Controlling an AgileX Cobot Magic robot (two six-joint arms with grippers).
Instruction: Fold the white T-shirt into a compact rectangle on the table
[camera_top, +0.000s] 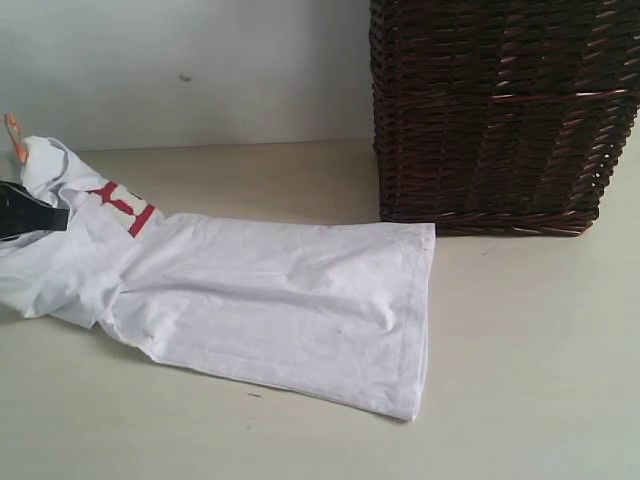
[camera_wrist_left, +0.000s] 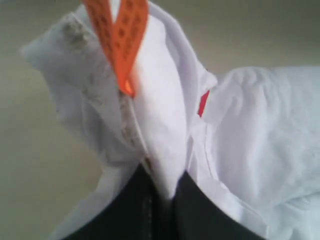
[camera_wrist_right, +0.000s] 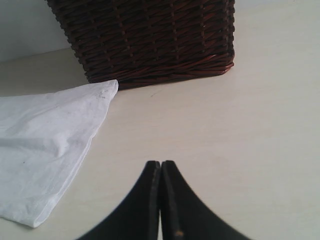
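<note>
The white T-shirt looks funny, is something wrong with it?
Yes. The soft white cotton T-shirt is bunched up at one end, pinched in the left claw with an orange ribbon tag poking up. The rest lies long and wrinkled on the pale cream table, not a neat rectangle.

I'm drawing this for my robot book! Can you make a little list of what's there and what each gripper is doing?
shirt: white T-shirt, stretched out long on the table, partly folded
left gripper: shut on the white T-shirt's bunched end, by an orange tag
right gripper: shut, holding nothing, over the table
basket: dark wicker basket standing beside the shirt's far corner
task: not yet a compact rectangle
</note>
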